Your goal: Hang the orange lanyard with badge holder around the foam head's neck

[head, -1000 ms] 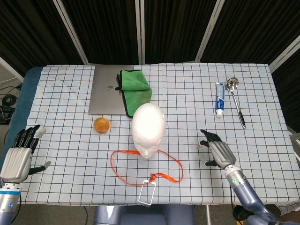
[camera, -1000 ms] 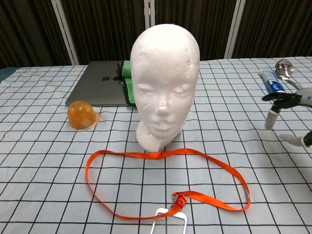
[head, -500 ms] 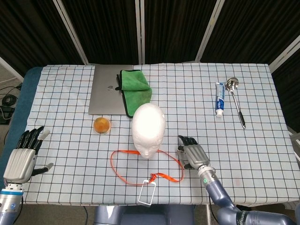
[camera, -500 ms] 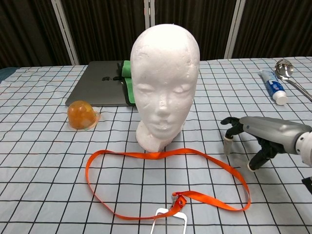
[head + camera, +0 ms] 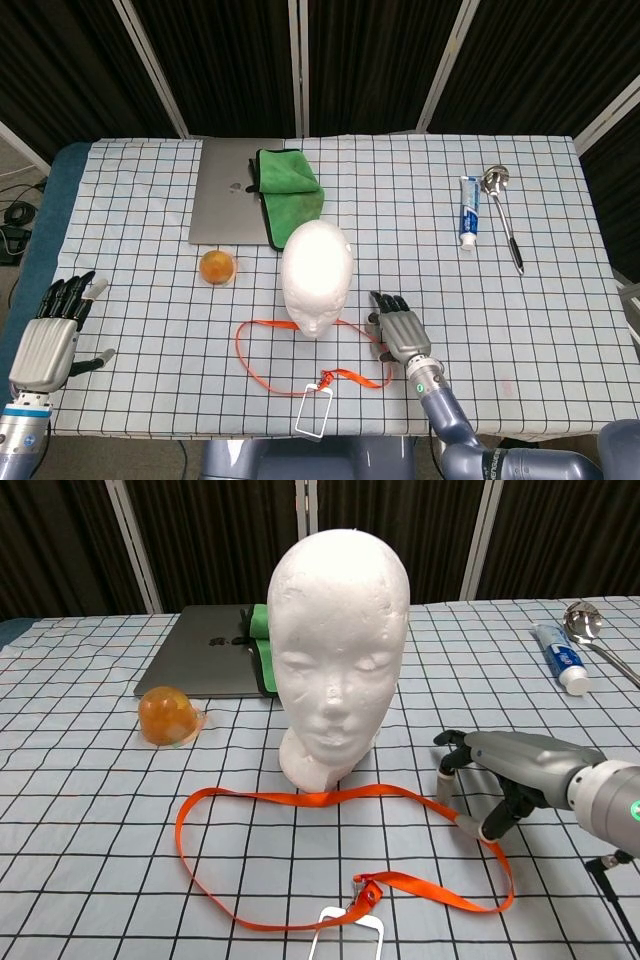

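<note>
The white foam head stands upright mid-table, facing the front edge. An orange lanyard lies in a flat loop on the cloth before it, its far side against the neck base. Its clear badge holder lies near the front edge. My right hand rests on the table at the loop's right side, fingers spread and pointing down at the strap, holding nothing. My left hand is open at the table's left front corner, outside the chest view.
A grey laptop with a green cloth on it lies behind the head. An orange ball-like object sits to the head's left. A toothpaste tube and spoon lie at the back right.
My right hand has swept left from the right side of the table to the lanyard loop's right side. The left hand has shifted only slightly. The lanyard has not moved.
</note>
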`<state>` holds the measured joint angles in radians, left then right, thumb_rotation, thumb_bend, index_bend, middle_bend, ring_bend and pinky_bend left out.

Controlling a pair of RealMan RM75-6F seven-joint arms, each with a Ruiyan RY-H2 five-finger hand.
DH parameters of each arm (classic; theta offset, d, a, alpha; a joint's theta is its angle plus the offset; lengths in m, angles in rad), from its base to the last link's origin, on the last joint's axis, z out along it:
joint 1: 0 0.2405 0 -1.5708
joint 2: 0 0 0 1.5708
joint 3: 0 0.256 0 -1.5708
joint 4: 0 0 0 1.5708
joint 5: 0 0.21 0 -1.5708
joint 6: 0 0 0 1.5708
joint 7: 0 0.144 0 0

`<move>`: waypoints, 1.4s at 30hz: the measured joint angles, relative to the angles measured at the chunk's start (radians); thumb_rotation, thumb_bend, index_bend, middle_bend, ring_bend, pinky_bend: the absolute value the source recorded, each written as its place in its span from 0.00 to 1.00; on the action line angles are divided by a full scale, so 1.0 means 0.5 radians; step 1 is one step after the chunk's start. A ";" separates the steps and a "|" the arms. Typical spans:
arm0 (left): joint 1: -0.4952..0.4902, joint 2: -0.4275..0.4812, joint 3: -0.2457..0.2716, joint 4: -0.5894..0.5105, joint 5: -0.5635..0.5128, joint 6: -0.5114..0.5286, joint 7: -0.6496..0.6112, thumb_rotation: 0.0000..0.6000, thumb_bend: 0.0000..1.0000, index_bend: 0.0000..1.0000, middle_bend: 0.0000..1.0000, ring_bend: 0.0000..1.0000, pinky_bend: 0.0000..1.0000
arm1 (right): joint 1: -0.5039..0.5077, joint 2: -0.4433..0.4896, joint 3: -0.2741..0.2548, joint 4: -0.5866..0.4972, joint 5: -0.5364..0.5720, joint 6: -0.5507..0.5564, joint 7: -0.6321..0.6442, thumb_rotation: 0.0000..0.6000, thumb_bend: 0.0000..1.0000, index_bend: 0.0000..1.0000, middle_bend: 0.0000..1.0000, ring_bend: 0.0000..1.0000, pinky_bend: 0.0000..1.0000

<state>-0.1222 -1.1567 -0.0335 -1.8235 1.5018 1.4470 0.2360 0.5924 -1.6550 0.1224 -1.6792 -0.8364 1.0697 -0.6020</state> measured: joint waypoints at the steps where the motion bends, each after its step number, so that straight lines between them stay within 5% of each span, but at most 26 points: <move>1: -0.001 0.000 0.000 0.000 -0.001 -0.002 -0.003 1.00 0.00 0.00 0.00 0.00 0.00 | 0.006 -0.010 -0.001 -0.001 0.011 0.007 -0.011 1.00 0.36 0.47 0.00 0.00 0.00; 20: -0.004 0.003 0.005 -0.002 -0.005 -0.004 -0.012 1.00 0.00 0.00 0.00 0.00 0.00 | 0.035 -0.107 -0.045 0.055 0.015 0.086 -0.094 1.00 0.37 0.65 0.00 0.00 0.00; 30: -0.037 -0.005 0.009 -0.009 -0.016 -0.076 -0.036 1.00 0.00 0.00 0.00 0.00 0.00 | 0.025 -0.083 -0.071 0.035 -0.064 0.116 -0.080 1.00 0.46 0.69 0.00 0.00 0.00; 37: -0.213 -0.083 -0.035 -0.029 -0.044 -0.337 -0.076 1.00 0.19 0.15 0.00 0.00 0.00 | -0.004 0.057 -0.120 -0.078 -0.202 0.159 -0.068 1.00 0.50 0.70 0.01 0.00 0.00; 42: -0.419 -0.306 -0.130 0.040 -0.137 -0.548 0.038 1.00 0.28 0.23 0.00 0.00 0.00 | -0.031 0.170 -0.159 -0.155 -0.318 0.181 -0.033 1.00 0.51 0.70 0.01 0.00 0.00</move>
<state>-0.3315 -1.3099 -0.0986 -1.8036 1.4331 1.1729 0.2547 0.5768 -1.5702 0.0428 -1.7567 -0.9953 1.1603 -0.6185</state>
